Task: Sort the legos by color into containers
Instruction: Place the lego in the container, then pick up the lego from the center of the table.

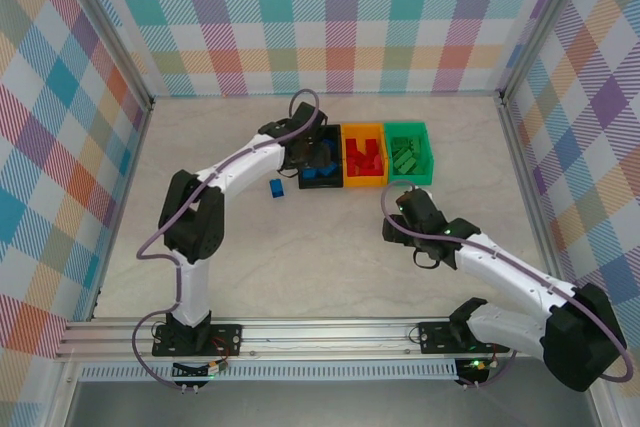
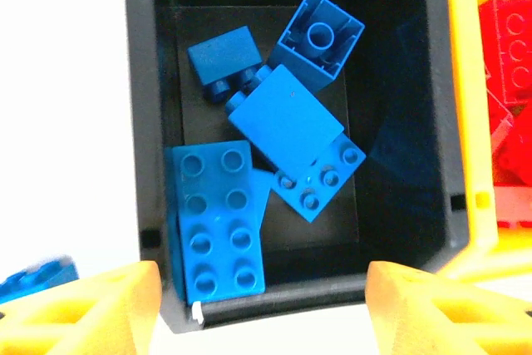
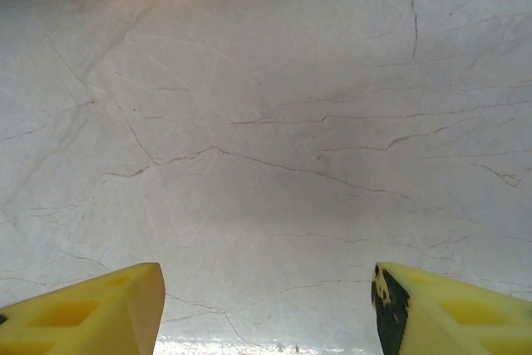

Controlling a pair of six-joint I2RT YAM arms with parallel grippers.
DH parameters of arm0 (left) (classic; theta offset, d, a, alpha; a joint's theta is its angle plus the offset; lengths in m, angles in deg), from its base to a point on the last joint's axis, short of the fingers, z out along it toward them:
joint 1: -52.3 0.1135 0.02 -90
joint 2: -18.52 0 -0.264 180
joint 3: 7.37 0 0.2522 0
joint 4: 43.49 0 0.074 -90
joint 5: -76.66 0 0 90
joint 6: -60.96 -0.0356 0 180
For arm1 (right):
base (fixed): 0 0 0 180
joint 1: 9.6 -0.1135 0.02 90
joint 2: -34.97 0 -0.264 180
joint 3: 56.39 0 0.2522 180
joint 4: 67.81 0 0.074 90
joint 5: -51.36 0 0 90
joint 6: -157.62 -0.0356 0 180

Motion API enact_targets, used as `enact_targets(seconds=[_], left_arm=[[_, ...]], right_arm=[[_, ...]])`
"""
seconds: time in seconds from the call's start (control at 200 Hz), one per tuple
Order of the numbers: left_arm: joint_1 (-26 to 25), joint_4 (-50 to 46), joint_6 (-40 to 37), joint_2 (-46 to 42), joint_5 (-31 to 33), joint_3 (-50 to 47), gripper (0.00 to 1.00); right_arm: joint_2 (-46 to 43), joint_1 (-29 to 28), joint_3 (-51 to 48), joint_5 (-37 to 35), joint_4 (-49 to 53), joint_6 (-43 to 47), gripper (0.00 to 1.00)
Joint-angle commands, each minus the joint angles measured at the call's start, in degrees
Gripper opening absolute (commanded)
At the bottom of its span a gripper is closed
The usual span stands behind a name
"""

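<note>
**Containers.** Three bins are being kept joined in a row at the far middle of the table (image 1: 250, 267): the black bin (image 1: 322, 187) on the left, the orange bin (image 1: 365, 185) in the middle, and the green bin (image 1: 432, 162) on the right.

**Legos, sorted.**
- Blue legos (image 1: 310, 174) are being held in the black bin. In the left wrist view at least six are being counted there, among them:
  - an oblong eight-stud brick (image 2: 216, 222) lying studs up against the near left wall
  - an upturned square brick (image 2: 320, 39) at the far side
  - a small brick (image 2: 223, 56) on its side
  - a larger tilted brick (image 2: 287, 118) resting across a four-stud piece (image 2: 320, 180)
- Red legos (image 1: 362, 159) are being held in the orange bin.
- Green legos (image 1: 405, 157) are being held in the green bin.

**Legos, loose.** One stray blue lego (image 1: 276, 188) is being left on the table, just beside the black bin's left wall.

**Left gripper** (image 1: 318, 157). It is being hung directly over the black bin. Its yellow fingers (image 2: 108, 309) are being held apart, and nothing is being gripped between them.

**Right gripper** (image 1: 398, 211). It is being held above bare table, near the front of the orange and green bins. Its jaws are being kept apart, with nothing between the fingertips (image 3: 100, 313).
</note>
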Motion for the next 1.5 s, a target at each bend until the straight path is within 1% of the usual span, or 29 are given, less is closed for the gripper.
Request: enact_targets(seconds=[0.0,0.025,0.04,0.135,0.255,0.46,0.685,0.865,0.985,1.125,1.285,1.32,1.395,1.44,1.495], left_arm=[[-0.01,2.25,-1.31,-6.71,0.33,-3.04,0.66],[-0.01,2.24,-1.59,-7.61,0.71,-3.85,0.71],[-0.01,2.28,-1.68,-8.11,1.07,-4.52,0.71],[0.32,2.34,-2.12,-11.64,3.17,-8.64,0.71],[1.45,2.69,-2.36,-14.73,3.95,-13.56,0.71],[3.55,2.05,-2.82,-15.5,4.95,-17.79,0.73],[6.17,-0.19,-3.79,-10.86,5.09,-17.06,0.74],[8.12,-4.84,-3.56,-3.7,4.36,-12.21,0.72],[8.53,-5.41,-3.56,-0.21,2.66,-10.73,0.71],[8.7,-5.02,-4.02,1.85,3.06,-10.38,0.7],[9.05,-5.45,-4.91,4.05,4.41,-9.32,0.66],[9.13,-5.39,-5.05,4.3,4.5,-9.26,0.64],[9.22,-5.45,-5.23,4.91,4.69,-8.91,0.63],[9.22,-5.41,-5.23,5.12,4.25,-8.77,0.6],[9.22,-5.17,-5.32,5.35,3.53,-8.74,0.52]], right_arm=[[1.68,-0.2,1.0,1.21,-2.12,-0.36,0.67],[1.97,-0.17,1.25,1.34,-2.3,-0.35,0.67],[2.02,-0.2,1.3,1.43,-2.39,-0.34,0.67],[2.81,-0.2,1.95,1.83,-2.65,-0.12,0.67],[2.91,-0.22,1.9,1.66,-3.15,-0.09,0.68],[3.72,-0.2,1.98,2.54,-3.2,-0.17,0.68],[2.35,-0.22,1.76,2.08,-2.56,-0.28,0.68],[1.59,-0.19,1.52,1.65,-2.24,-0.38,0.68],[1.51,-0.17,1.52,1.75,-2.03,-0.26,0.68],[1.06,-0.2,1.47,1.39,-1.6,-0.3,0.68],[1.45,-0.19,1.53,1.31,-1.98,-0.22,0.68],[1.63,-0.2,1.57,1.31,-2.05,-0.19,0.68],[2.24,-0.2,1.94,1.63,-2.21,-0.17,0.68],[2.59,-0.17,2.06,1.81,-2.48,-0.19,0.68],[2.89,-0.21,2.15,1.92,-2.68,-0.14,0.68]])
